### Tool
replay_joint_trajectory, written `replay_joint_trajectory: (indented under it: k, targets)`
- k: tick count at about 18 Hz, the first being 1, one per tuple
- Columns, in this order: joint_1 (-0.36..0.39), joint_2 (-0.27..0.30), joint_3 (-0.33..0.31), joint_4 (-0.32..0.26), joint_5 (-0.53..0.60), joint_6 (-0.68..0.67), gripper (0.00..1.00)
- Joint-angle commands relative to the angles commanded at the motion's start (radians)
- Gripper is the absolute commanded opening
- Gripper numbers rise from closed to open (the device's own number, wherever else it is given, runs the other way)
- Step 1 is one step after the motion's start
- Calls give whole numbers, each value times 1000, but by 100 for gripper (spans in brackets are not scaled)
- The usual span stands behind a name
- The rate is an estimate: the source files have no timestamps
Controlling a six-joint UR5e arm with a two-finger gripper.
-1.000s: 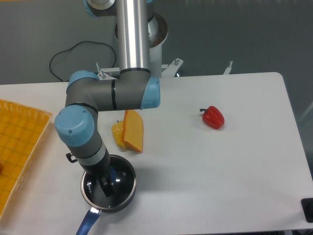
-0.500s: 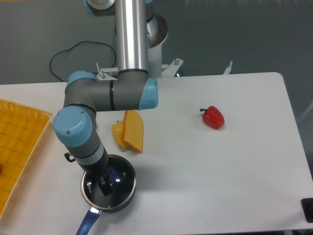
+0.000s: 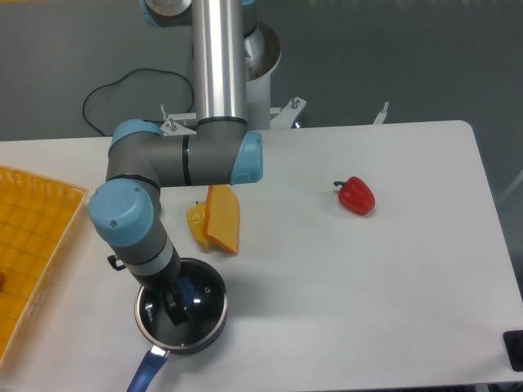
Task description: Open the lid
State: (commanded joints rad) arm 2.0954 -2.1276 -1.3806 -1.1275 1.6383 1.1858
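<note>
A yellow grid-patterned tray (image 3: 33, 245) was cut off at the left edge of the white counter (image 3: 343, 286). Near the front edge sat a small dark saucepan (image 3: 181, 339), its blue handle (image 3: 144, 374) pointing toward the front and cut off by the frame's bottom edge. The lid (image 3: 204, 300), round clear glass with a metal rim, lay flat on the saucepan. The claw (image 3: 178, 304) stood over the lid's centre, its dark fingers (image 3: 174, 309) on either side of the blue knob (image 3: 187, 290), largely hiding it; whether they pinched it could not be told. Behind lay a yellow-orange wedge-shaped thing (image 3: 216, 219). Well to the right lay a glossy red pepper (image 3: 356, 196).
</note>
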Motion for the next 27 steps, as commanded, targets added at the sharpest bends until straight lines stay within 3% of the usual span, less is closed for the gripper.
replay_joint_trajectory:
  k: [2, 7, 12, 20, 24, 27]
  targets:
    - [0, 2, 0, -6, 0, 0, 99]
    - [0, 5, 0, -23, 2, -11, 72]
    - [0, 6, -2, -31, 0, -20, 61]
    - [0, 18, 8, -58, -2, -37, 59]
    - [8, 49, 14, -115, -18, -40, 56]
    - [20, 89, 14, -196, -20, -29, 56]
